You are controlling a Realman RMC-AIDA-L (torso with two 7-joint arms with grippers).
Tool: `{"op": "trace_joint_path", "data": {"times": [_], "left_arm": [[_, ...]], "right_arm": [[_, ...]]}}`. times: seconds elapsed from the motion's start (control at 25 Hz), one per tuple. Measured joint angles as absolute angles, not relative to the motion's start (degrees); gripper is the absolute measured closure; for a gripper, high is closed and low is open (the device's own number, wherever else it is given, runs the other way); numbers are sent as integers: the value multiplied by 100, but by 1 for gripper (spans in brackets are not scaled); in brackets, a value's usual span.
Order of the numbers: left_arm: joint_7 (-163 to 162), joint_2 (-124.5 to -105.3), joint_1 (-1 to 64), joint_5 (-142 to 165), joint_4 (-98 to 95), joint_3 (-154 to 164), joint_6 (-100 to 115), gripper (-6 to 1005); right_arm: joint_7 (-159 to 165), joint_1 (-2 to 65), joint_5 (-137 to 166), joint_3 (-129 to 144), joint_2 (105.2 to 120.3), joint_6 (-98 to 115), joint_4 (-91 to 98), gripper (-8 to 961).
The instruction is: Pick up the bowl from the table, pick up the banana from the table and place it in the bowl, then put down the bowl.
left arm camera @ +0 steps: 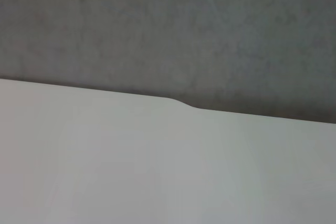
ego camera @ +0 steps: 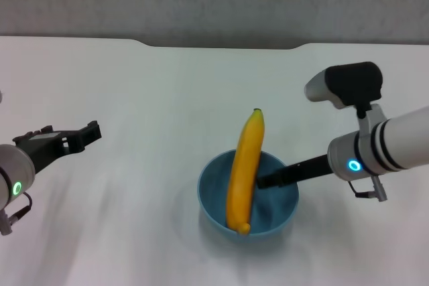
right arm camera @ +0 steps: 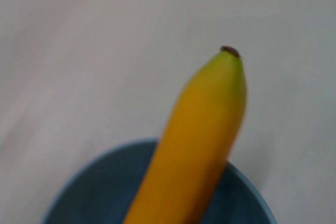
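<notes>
Head view: banana [ego camera: 244,169] lies in the bowl [ego camera: 213,202] on the worktop [ego camera: 134,98]; right gripper [ego camera: 263,182] fingers reach over the rim, spread unclear; left gripper [ego camera: 92,130] fingers apart, well aside.
Left wrist view: bare worktop [left arm camera: 131,166].
Right wrist view: banana [right arm camera: 197,140] juts over bowl [right arm camera: 89,187].

Light-blue bowl [ego camera: 209,200] on white table [ego camera: 134,98], yellow banana [ego camera: 244,171] propped inside, tip overhanging far rim

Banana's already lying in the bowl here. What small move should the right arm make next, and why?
Probably let go of the glossy light-blue bowl and draw the right gripper back. The long yellow-orange banana already leans in the bowl, which appears to rest on the white table. The left gripper is off to the side.
</notes>
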State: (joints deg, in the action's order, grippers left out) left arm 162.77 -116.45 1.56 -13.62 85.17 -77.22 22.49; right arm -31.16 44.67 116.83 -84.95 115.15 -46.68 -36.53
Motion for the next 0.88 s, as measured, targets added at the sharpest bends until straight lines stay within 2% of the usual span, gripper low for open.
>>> {"op": "trace_joint_path", "data": {"times": [0.2,0.56,0.68,0.72,0.88], "left_arm": [[16277,-11645,97,-1362,8516,-7748,2249,120],[16255,-11645,-51,-1365,8467,-7786,1977,121],[16260,-11646,-269,-1354,8399,-7763,1380,121],[16260,-11646,-269,-1354,8399,-7763,1380,121],[16275,-11645,-487,-1312,8010,-7653,379,121]], "right_arm": [[-2844,3768,12046,-8619,11472,-4941,-4916,304],[-2675,2895,12685,-9015,11467,-5349,-6401,61],[-3164,2227,12665,-9019,11491,-4796,-7125,62],[-3164,2227,12665,-9019,11491,-4796,-7125,63],[-3714,1511,12235,-8643,11500,-3493,-7434,64]]}}
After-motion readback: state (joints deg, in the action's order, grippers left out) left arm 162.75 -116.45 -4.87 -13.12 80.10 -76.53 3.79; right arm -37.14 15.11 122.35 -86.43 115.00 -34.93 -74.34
